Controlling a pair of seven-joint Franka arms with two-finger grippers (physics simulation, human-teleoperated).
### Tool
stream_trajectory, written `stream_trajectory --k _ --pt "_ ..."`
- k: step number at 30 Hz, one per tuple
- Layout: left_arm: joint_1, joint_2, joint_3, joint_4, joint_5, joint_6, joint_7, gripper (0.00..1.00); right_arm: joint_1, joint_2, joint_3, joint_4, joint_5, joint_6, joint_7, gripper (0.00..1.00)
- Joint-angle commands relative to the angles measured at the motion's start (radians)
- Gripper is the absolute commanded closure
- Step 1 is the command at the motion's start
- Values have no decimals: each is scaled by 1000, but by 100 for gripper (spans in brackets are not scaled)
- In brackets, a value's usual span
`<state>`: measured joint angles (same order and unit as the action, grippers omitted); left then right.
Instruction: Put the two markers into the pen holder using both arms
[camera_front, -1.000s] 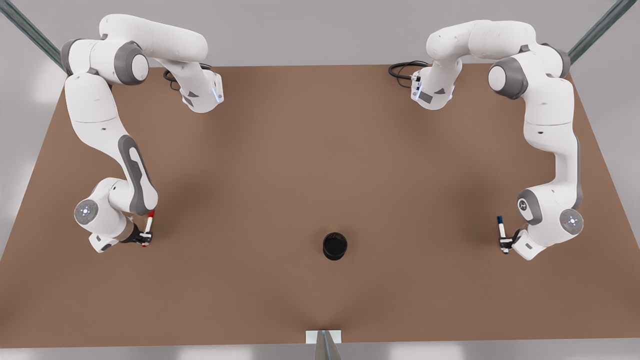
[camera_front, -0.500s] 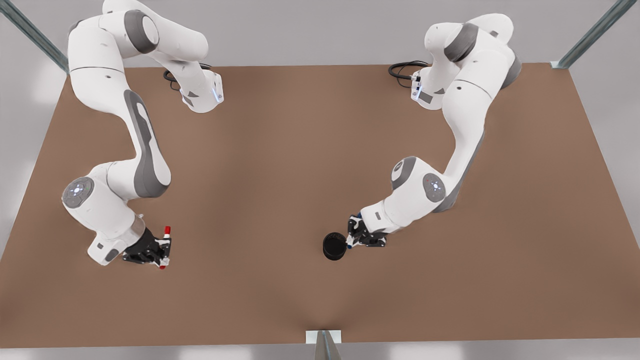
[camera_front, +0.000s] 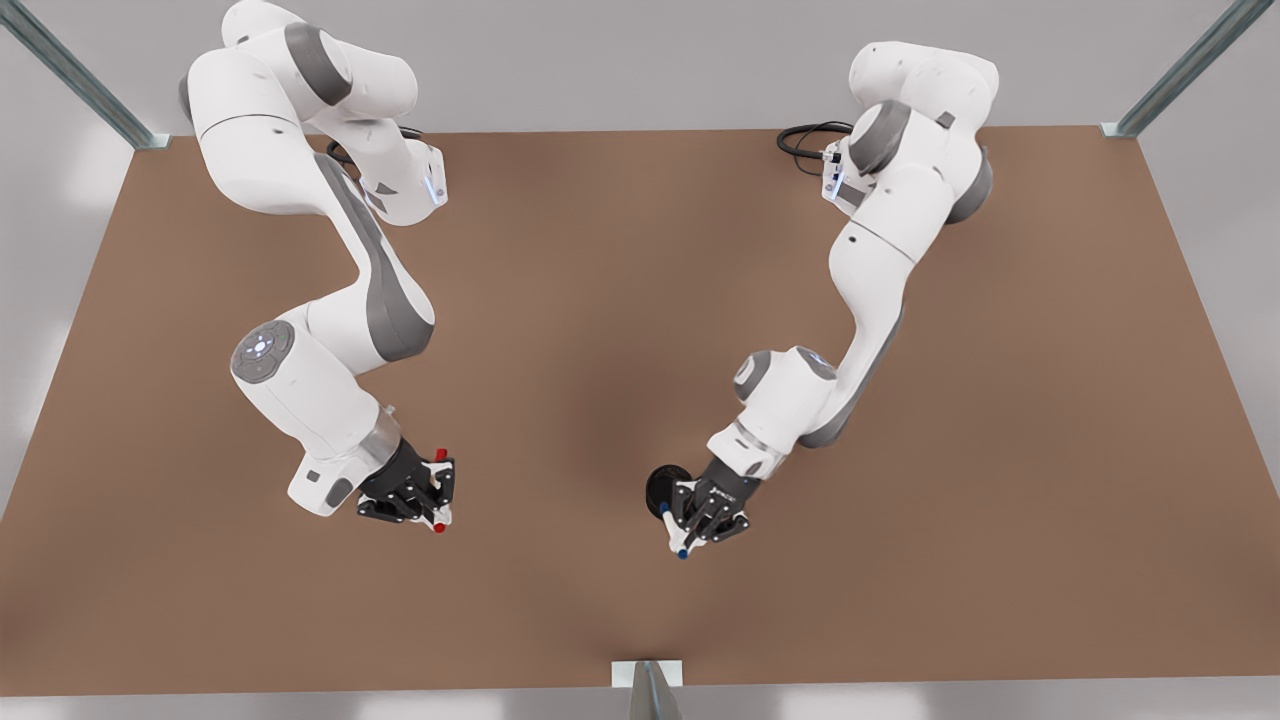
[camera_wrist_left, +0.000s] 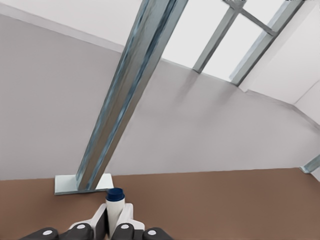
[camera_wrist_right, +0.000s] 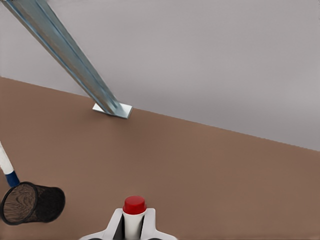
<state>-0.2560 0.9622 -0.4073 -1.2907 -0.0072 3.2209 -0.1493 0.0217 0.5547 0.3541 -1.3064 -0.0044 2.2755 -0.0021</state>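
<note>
Left gripper (camera_front: 697, 524), at the front view's right, is clamped on the blue marker (camera_front: 674, 534), one of two markers, directly beside the single pen holder (camera_front: 664, 484). Right gripper (camera_front: 430, 494), at the front view's left and well apart from the holder, is clamped on the red marker (camera_front: 440, 490). Both are over the brown table (camera_front: 620, 300). No legible writing.

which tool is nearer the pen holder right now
Left. The left tool, shut on the blue marker, is right beside the pen holder. The right tool, holding the red marker, is well off toward the front view's left.
</note>
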Motion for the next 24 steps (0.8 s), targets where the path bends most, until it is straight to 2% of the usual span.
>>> stream_trajectory --k 1,3,9,10,11,13,14,15,16,18,19,20,22,24 --pt "-11 4 4 -12 20 65 -159 79 1 -1 0 -1 -14 -1 178 79" --pt "-2 3 8 -99 69 191 -154 79 1 -1 0 -1 -12 4 178 79" --pt "20 -11 10 -196 116 261 -153 77 46 -1 8 -2 -9 64 221 79" --pt "4 -13 10 -196 127 261 -153 49 46 -1 8 -4 -11 67 221 79" --pt "0 -14 24 -197 213 260 -150 0 46 -1 8 -4 -11 68 221 79" --pt "-29 -55 76 -242 265 246 -150 0 46 1 8 -4 -9 78 223 79" --pt "-37 -134 114 -321 266 205 -150 0 46 -1 8 -5 -9 85 221 79" --pt "-10 -198 117 -367 268 125 -147 0 46 -1 6 -5 -9 87 221 79" --pt "44 -286 94 -395 273 -58 -136 0 46 -1 6 -5 -9 87 221 79" --pt "299 -312 -151 -342 282 -436 -29 0 61 -1 8 -14 -6 90 225 79" --pt "371 -312 -199 -260 274 -697 79 0 75 -1 8 -36 -6 96 234 79" --pt "377 -303 -192 -115 159 -981 125 0 76 -4 20 -62 -6 133 234 79" --pt "449 -325 -192 43 171 -1431 129 0 101 -4 39 -74 -6 180 254 79" --pt "544 -436 -180 57 279 -1661 123 0 159 -1 37 -76 -9 265 307 79"
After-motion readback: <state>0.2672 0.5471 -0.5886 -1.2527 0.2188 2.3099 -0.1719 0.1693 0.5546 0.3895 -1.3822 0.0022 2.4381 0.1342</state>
